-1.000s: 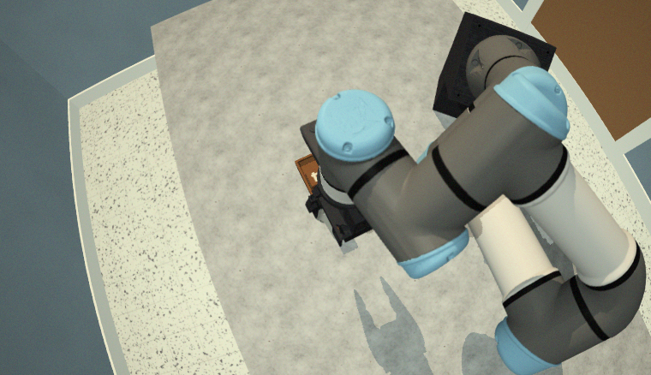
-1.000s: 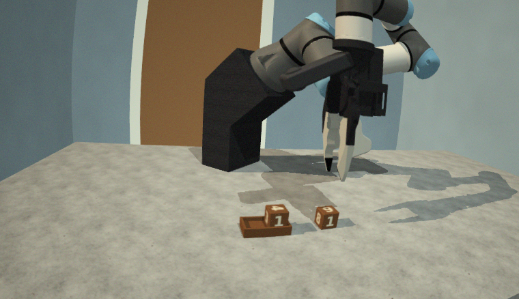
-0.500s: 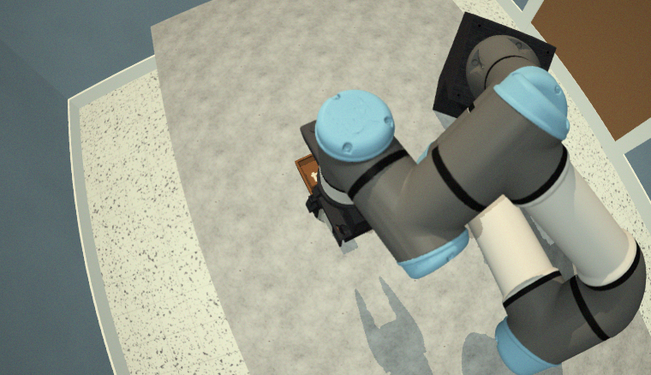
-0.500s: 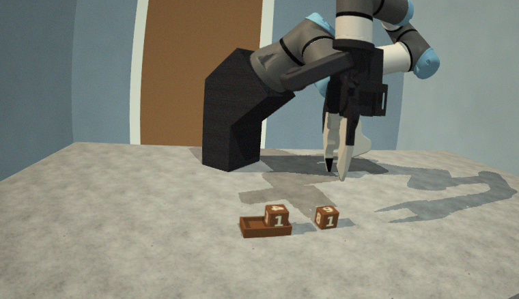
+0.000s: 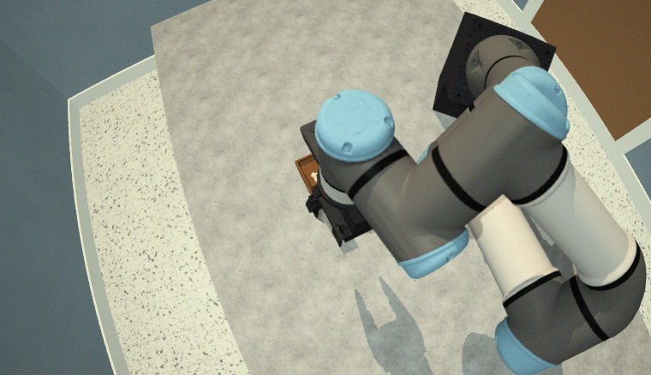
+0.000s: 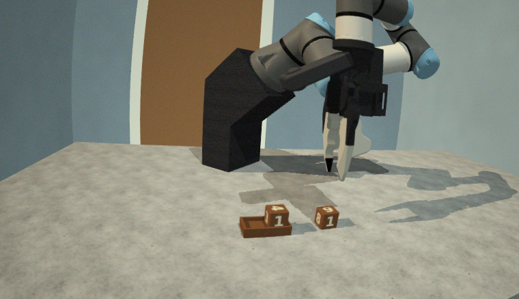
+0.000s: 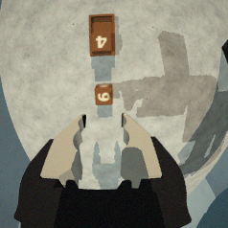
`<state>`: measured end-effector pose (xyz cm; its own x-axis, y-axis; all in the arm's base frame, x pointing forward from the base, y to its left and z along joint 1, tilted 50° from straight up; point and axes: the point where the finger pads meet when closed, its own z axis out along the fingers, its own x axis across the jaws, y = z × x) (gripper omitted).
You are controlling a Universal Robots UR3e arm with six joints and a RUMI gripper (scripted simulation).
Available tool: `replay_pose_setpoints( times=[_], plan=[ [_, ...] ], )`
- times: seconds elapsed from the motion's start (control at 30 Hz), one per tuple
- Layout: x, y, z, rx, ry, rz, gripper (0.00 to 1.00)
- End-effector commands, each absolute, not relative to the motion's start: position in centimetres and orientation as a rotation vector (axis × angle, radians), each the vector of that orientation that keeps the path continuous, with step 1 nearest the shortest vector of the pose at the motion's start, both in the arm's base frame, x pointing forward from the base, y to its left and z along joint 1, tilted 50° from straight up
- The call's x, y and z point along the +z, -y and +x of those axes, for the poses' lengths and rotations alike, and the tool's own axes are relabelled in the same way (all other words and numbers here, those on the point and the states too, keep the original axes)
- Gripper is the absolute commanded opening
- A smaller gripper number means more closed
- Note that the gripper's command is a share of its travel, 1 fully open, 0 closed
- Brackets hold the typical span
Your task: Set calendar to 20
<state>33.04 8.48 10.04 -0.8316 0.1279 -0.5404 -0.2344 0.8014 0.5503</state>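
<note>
A brown tray point(image 6: 265, 227) lies on the grey table top. One brown cube point(image 6: 276, 216) sits in the tray's right end, showing 4 on top and 1 on the front. A second cube point(image 6: 326, 217) stands on the table just right of the tray, with 9 on top, 1 on the front and 8 on its left face. My gripper point(image 6: 334, 171) points down, high above the table and behind the loose cube. Its fingers are narrowed with nothing between them. In the wrist view the loose cube point(image 7: 103, 94) lies ahead of the fingertips, with the tray beyond it.
The arm's black pedestal point(image 6: 233, 111) stands at the back of the table. In the overhead view the arm hides most of the tray point(image 5: 307, 171) and both cubes. A speckled floor surrounds the table.
</note>
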Motion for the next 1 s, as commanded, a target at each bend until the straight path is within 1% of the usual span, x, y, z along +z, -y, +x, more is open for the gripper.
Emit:
replay_pose_setpoints(
  times=[0.0, 0.97],
  plan=[
    [10.1, -8.4, 33.1, 0.836, -2.413, -0.079, 0.29],
    [8.7, -9.7, 34.2, 0.836, -2.414, -0.079, 0.29]
  ],
)
